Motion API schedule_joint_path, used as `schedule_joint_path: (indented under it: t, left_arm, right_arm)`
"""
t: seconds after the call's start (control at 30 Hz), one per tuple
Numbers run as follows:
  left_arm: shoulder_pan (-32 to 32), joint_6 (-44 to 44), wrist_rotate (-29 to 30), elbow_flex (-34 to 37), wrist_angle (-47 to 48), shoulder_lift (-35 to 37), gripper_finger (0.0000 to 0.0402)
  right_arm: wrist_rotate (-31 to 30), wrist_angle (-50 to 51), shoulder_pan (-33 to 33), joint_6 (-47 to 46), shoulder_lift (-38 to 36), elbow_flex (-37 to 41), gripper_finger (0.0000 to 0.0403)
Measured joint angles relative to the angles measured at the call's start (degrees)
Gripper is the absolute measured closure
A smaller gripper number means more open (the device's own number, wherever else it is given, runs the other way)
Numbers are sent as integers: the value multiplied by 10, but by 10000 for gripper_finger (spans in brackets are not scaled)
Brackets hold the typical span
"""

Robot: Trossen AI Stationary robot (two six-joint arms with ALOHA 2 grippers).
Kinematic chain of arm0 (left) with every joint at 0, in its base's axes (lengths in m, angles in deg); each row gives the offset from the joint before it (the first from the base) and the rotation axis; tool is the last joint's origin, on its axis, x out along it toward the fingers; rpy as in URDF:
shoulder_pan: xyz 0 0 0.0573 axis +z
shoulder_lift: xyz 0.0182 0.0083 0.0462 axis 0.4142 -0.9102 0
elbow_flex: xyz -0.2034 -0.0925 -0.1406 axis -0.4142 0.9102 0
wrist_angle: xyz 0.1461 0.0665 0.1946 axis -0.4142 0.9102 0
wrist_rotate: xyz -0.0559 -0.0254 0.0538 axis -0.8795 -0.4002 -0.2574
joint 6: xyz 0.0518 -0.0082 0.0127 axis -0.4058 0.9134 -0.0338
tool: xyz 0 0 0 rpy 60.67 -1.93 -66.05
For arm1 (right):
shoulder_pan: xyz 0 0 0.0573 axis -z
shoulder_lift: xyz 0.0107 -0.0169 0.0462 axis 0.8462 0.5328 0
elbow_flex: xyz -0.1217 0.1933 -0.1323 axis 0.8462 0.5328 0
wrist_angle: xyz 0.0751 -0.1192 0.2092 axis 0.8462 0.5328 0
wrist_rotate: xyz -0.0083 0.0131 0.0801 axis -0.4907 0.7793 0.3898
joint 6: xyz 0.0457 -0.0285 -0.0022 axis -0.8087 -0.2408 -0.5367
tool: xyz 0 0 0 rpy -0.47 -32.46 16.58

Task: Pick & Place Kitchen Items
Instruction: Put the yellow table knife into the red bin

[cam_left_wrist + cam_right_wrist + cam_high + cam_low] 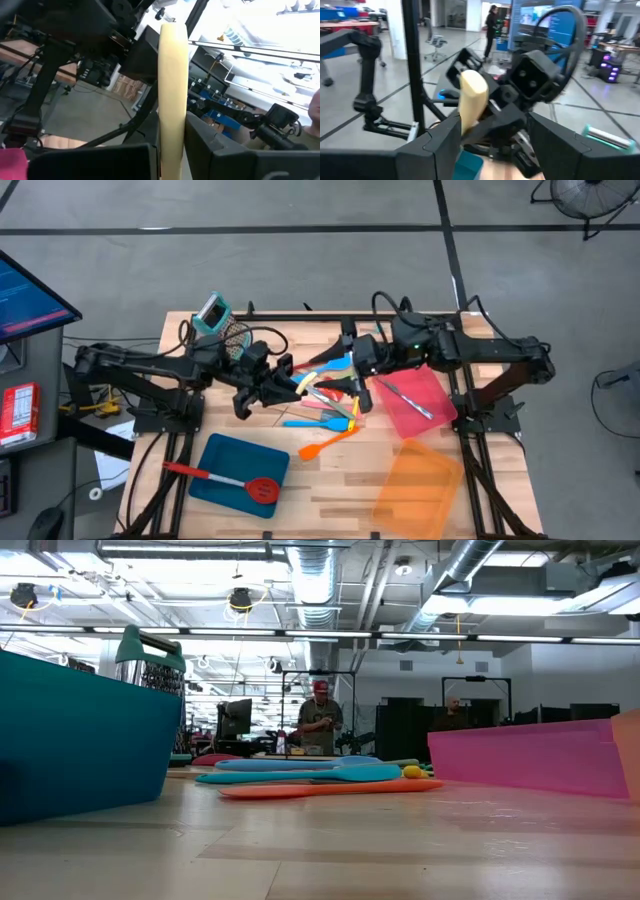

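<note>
The left gripper (283, 383) is lifted above the table, and its two fingers are closed tightly on a pale cream utensil handle (172, 90). In the left wrist view this handle stands straight up between the two dark fingers (220, 150). In the high view the pale handle (306, 381) points from the left gripper toward the right gripper (352, 376), which is just opposite it over the middle of the table.

The right gripper has its fingers partly open, one on each side of the rounded end of the same pale handle (471, 97). I cannot tell whether these fingers (437, 142) touch the handle or only stand beside it.

Below and between the two grippers lies the pile of kitchen items (325, 402): blue, red, pink and yellow pieces crossing each other. An orange spatula (330, 441) lies on the wood a little past the pile, on the near side of the right gripper. In the low view the orange spatula (330, 788) and a blue spoon (300, 775) lie flat on the table top.

A red slotted turner (240, 483) rests on the blue tray (222, 455), well apart from the left gripper. A metal utensil (405, 398) lies in the red tray (425, 420), just beside the right gripper. The orange tray (420, 490) is farther off. The box grater (220, 320) stands near the left arm.
</note>
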Motion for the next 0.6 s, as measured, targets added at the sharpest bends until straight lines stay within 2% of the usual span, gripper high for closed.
schedule_joint_path:
  t: [0.23, 0.6]
  left_arm:
    - [0, 0, 0, 0, 1, -11, 360]
    - [10, -1, 0, 0, -7, -23, 360]
  right_arm:
    - [5, -8, -5, -1, 11, -8, 182]
    - [54, -9, -5, -12, 9, -9, 182]
